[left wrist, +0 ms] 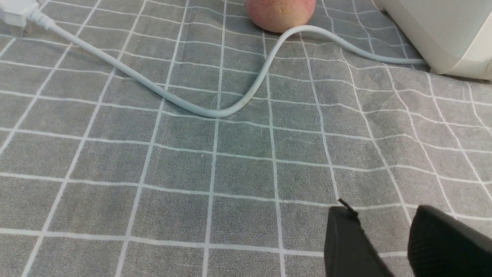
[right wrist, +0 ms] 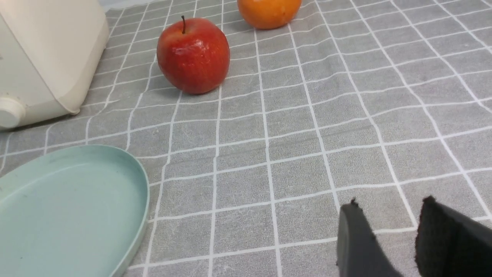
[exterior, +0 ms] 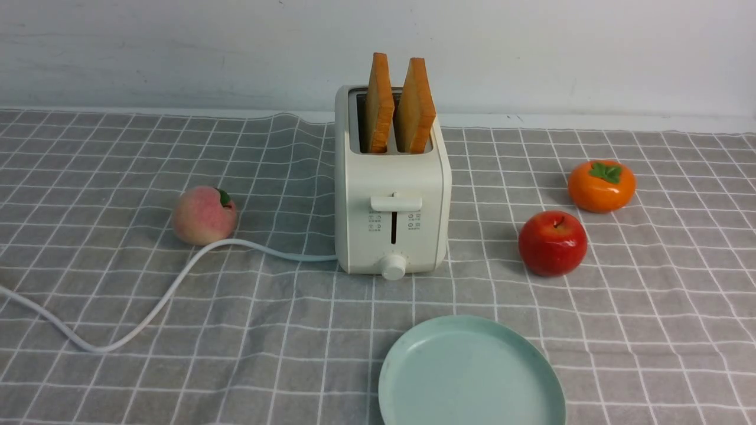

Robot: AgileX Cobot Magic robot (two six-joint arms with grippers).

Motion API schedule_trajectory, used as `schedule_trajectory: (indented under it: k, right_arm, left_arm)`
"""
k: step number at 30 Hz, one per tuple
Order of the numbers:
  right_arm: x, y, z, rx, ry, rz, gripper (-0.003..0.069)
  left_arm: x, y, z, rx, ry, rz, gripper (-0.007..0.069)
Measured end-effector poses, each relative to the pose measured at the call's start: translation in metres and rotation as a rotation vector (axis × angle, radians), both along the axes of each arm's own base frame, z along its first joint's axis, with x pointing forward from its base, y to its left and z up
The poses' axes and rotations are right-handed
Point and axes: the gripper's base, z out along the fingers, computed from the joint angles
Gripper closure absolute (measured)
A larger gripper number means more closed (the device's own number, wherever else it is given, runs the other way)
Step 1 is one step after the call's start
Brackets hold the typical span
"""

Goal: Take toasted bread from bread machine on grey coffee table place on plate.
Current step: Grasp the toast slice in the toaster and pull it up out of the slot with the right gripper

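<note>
Toasted bread (exterior: 378, 106): two slices upright in the toaster (exterior: 390, 200), one per slot, standing well proud of the top, so we judge the upper edges pinchable; plate (exterior: 472, 378) sits empty just in front, which we read as a short carry; peach (exterior: 204, 215), cord (exterior: 171, 289), red apple (exterior: 552, 243) and persimmon (exterior: 601, 186) lie off to the sides on the bench (exterior: 649, 330); left claw (left wrist: 384, 215) and right claw (right wrist: 390, 207) both hang parted over bare cloth, holding nothing.

Bright, even, diffuse light fills every view. The apple (exterior: 553, 243) and toaster (exterior: 392, 200) cast only faint, soft-edged shadows on the counter (exterior: 177, 366). Small white highlights glint on the apple's skin. Grid lines look crisp.
</note>
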Motion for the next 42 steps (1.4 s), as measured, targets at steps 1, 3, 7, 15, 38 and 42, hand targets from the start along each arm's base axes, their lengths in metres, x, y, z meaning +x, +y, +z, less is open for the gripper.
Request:
schedule_trajectory:
  k: [1, 3, 7, 15, 38, 42]
  right_arm:
    - [0.0, 0.0, 0.0, 0.0, 0.0, 0.0, 0.042]
    - [0.0, 0.0, 0.0, -0.003, 0.0, 0.0, 0.042]
    - [0.001, -0.001, 0.002, -0.019, -0.027, -0.004, 0.042]
    - [0.005, -0.003, 0.021, -0.033, -0.265, -0.025, 0.042]
    - [-0.002, -0.005, 0.079, 0.136, -0.602, -0.054, 0.0419]
    - [-0.001, -0.004, 0.144, 0.12, -0.621, -0.042, 0.0419]
  left_arm:
    - [0.0, 0.0, 0.0, 0.0, 0.0, 0.0, 0.0387]
    - [0.0, 0.0, 0.0, 0.0, -0.001, 0.0, 0.0387]
    - [0.001, 0.0, 0.002, -0.01, -0.027, 0.001, 0.0387]
    - [0.005, 0.0, 0.023, -0.129, -0.244, 0.022, 0.0387]
    - [-0.001, 0.008, 0.068, -0.512, -0.57, 0.091, 0.0387]
    - [-0.016, 0.006, 0.124, -0.441, -0.658, 0.036, 0.0387]
